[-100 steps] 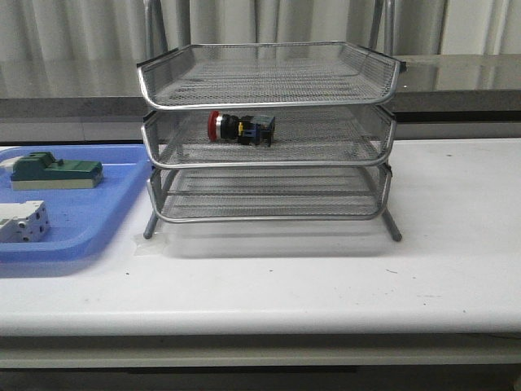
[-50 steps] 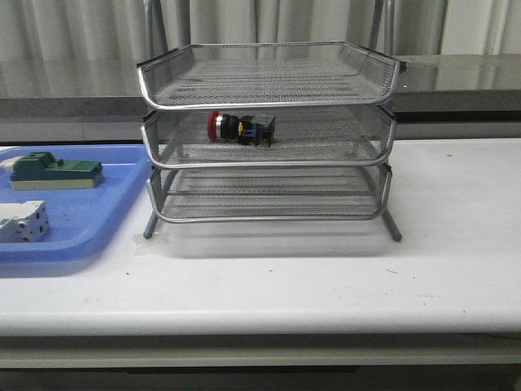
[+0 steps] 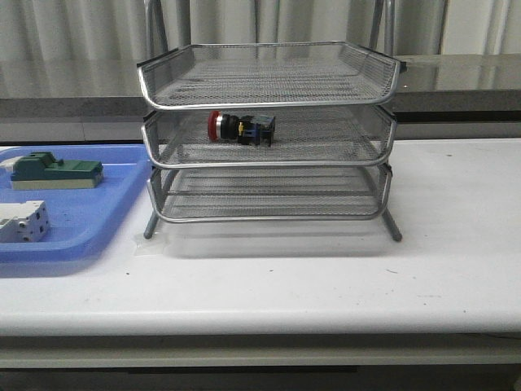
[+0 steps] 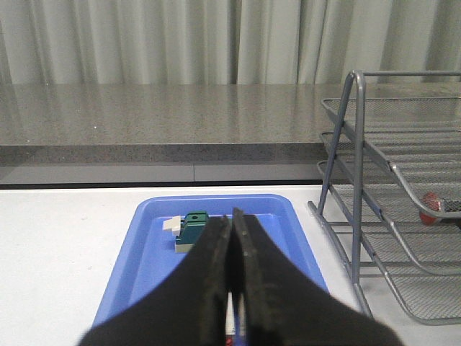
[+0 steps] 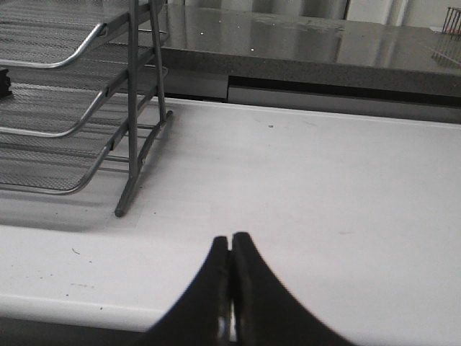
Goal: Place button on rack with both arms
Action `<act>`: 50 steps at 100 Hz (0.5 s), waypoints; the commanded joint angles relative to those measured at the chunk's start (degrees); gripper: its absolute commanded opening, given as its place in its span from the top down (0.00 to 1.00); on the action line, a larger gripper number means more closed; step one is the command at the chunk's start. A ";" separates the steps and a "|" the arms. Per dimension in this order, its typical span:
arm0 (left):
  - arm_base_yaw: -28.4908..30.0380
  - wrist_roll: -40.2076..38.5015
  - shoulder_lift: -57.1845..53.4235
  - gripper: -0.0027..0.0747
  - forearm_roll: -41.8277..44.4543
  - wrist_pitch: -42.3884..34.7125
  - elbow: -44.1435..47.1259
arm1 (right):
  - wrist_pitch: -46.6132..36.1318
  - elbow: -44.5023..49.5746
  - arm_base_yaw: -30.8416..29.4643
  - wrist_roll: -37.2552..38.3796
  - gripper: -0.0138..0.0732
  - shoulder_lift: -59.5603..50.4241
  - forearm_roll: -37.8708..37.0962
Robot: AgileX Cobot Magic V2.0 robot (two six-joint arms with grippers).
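Button [image 3: 240, 128]: lies on its side on the middle tier of the rack [image 3: 269, 102], red cap toward 9 o'clock, left of centre.
Rack: three wire tiers, standing on the white table [image 3: 456, 244].
Left gripper [image 4: 231, 274]: fingers pressed together, holding nothing, above the blue tray [image 4: 144, 245]; the button is well apart, at about 2 o'clock from it.
Right gripper [image 5: 230, 288]: fingers pressed together, empty, over bare table; the rack stands at about 10 o'clock.
Blue tray: holds a green block [image 3: 55, 172] and a white block [image 3: 23, 221], at the rack's 9 o'clock.
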 commanded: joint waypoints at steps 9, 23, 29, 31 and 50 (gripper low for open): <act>0.13 -0.53 0.43 0.99 -0.59 -3.39 -1.65 | -4.96 0.06 -0.48 0.07 0.91 -1.08 -0.05; 0.13 -1.76 0.43 0.99 4.88 -3.39 -1.65 | -4.96 0.06 -0.48 0.07 0.91 -1.08 -0.05; 0.13 -7.70 0.43 0.99 10.57 -3.39 -1.65 | -4.96 0.06 -0.48 0.07 0.91 -1.08 -0.05; 0.13 -9.60 0.43 0.99 13.44 -3.39 -1.65 | -4.96 0.06 -0.48 0.07 0.91 -1.08 -0.05; 0.13 -31.83 -0.89 0.99 33.86 -3.39 -1.56 | -4.96 0.06 -0.48 0.07 0.91 -1.08 -0.05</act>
